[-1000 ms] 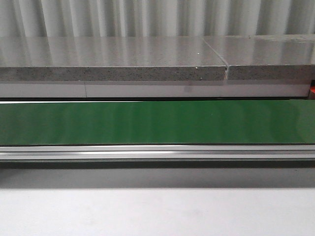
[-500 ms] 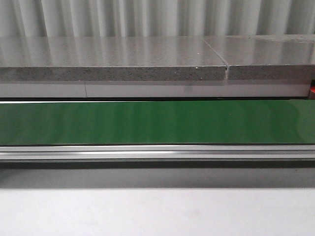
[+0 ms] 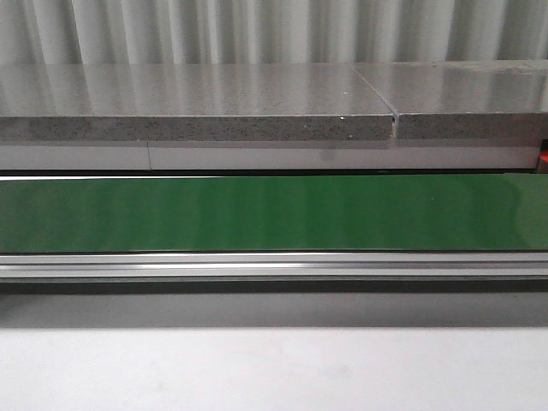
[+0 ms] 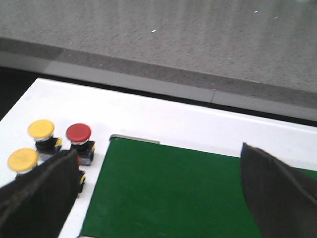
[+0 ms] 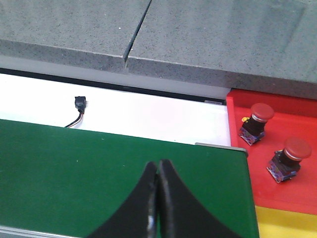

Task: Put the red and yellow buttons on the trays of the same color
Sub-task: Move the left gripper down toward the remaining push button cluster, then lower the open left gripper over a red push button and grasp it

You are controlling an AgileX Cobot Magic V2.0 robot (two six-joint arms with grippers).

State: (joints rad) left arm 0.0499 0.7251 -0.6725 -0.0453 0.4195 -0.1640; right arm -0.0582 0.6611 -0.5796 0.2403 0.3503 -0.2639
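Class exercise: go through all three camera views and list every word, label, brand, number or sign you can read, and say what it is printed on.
None: no readable text appears in any view.
The red buttons on the red tray, the yellow buttons and the green belt show no lettering.
Bluish patches on the button bases are too small to tell whether they carry print.

The setting is an industrial workcell or lab. A green conveyor belt (image 3: 274,212) runs in an aluminium frame (image 3: 274,265). Behind it are a speckled grey slab (image 3: 197,103) and a corrugated metal wall (image 3: 257,30).
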